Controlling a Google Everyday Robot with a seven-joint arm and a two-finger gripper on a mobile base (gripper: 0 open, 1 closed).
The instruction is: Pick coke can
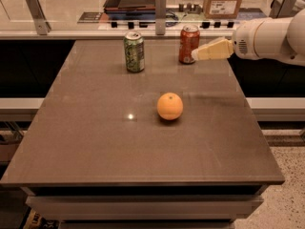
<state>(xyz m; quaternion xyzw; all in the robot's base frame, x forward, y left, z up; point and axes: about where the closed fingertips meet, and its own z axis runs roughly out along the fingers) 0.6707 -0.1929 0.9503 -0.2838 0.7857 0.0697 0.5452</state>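
Note:
The coke can (pixel 188 44) is red-orange with a silver top and stands upright near the table's far edge, right of centre. My gripper (pixel 197 55) comes in from the right at can height, its cream-coloured fingertips (pixel 209 51) in front of the can's right side, overlapping its edge. The white arm behind it stretches off to the right.
A green can (pixel 134 51) stands upright to the left of the coke can. An orange (pixel 170 106) lies in the middle of the brown table (pixel 95 142). Behind the table runs a counter with metal posts, a tray and a cardboard box (pixel 223 0).

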